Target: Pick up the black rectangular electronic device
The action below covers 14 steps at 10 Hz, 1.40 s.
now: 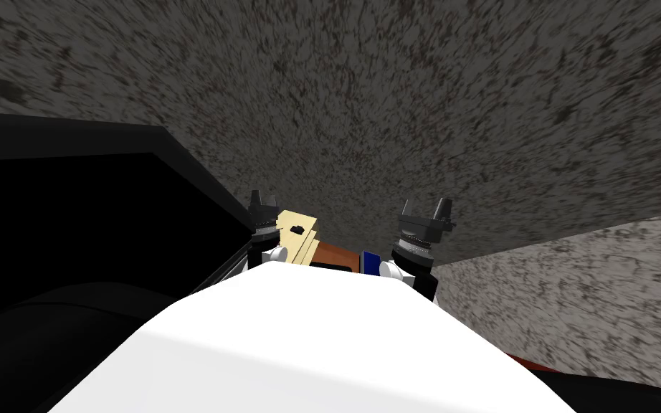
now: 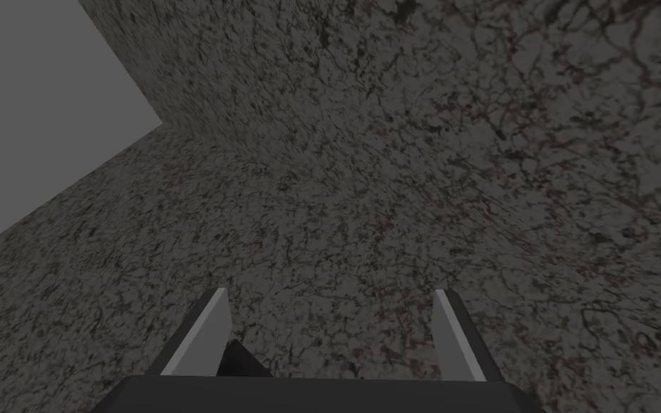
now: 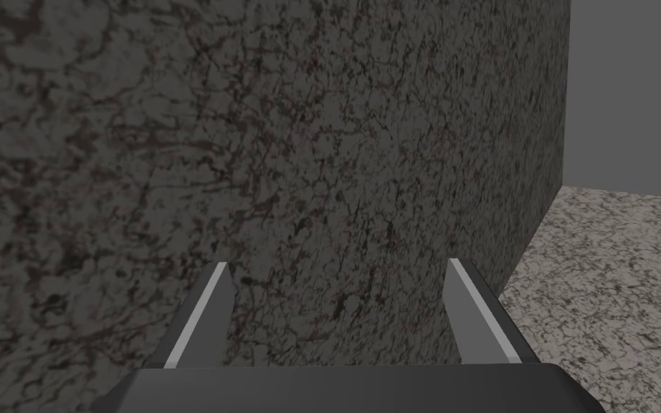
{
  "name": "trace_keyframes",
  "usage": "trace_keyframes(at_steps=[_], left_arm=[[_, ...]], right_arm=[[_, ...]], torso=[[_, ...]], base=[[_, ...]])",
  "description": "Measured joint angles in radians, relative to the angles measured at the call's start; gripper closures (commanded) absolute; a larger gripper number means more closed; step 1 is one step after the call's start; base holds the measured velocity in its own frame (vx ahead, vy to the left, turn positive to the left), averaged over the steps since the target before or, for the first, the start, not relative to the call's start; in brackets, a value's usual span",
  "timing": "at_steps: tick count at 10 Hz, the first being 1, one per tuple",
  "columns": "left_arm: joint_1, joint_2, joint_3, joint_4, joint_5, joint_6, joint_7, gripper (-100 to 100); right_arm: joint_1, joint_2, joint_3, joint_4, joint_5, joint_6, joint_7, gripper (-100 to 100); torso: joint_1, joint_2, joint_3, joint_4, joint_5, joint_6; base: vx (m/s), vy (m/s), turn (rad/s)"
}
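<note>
Two grippers are up, left gripper (image 1: 263, 198) and right gripper (image 1: 425, 205), each with its two fingers spread wide, facing a speckled grey wall (image 1: 393, 107). One small black device (image 1: 297, 229) lies on one pale yellow block (image 1: 309, 221), just beside the left gripper. One blue item (image 1: 371, 262) sits nearer the right.

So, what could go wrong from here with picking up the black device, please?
1. The open left hand and right hand point at the speckled wall, not the device, so the reach could miss.
2. The device looks small on its pale block, close to my chest: a grasp may slip off it.
</note>
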<state>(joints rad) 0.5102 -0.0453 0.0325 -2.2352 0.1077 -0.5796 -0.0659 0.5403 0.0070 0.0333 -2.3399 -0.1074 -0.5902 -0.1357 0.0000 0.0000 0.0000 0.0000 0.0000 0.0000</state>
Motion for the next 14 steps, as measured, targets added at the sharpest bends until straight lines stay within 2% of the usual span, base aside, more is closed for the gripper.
trace_keyframes(at_steps=[4, 6, 9, 11, 14], left_arm=[[0.007, 0.118, -0.005, 0.024, 0.027, 0.046, -0.004, -100], [0.008, 0.174, -0.02, 0.043, 0.043, 0.094, -0.016, -100], [0.009, 0.256, -0.026, 0.082, 0.084, 0.183, -0.029, -100], [0.005, 0.275, -0.023, 0.097, 0.096, 0.213, -0.031, -100], [0.007, 0.277, -0.022, 0.097, 0.097, 0.215, -0.03, -100]], right_arm=[[0.0, 0.0, 0.0, 0.0, 0.0, 0.0, 0.0, 0], [0.0, 0.0, 0.0, 0.0, 0.0, 0.0, 0.0, 0], [0.0, 0.0, 0.0, 0.0, 0.0, 0.0, 0.0, 0], [0.0, 0.0, 0.0, 0.0, 0.0, 0.0, 0.0, 0], [0.0, 0.0, 0.0, 0.0, 0.0, 0.0, 0.0, 0]], torso=[[-0.008, 0.001, 0.0, 0.0, -0.002, 0.0], [-0.01, 0.001, 0.0, 0.0, -0.002, 0.0], [0.0, 0.0, 0.0, 0.0, 0.0, 0.0], [0.001, 0.0, 0.0, 0.0, 0.0, 0.0], [0.0, 0.001, 0.0, 0.0, 0.0, 0.0]], base=[[-0.007, -0.113, -0.053], [-0.006, -0.158, -0.078], [0.003, -0.011, -0.018], [0.001, 0.0, -0.003], [-0.007, -0.002, 0.023]])
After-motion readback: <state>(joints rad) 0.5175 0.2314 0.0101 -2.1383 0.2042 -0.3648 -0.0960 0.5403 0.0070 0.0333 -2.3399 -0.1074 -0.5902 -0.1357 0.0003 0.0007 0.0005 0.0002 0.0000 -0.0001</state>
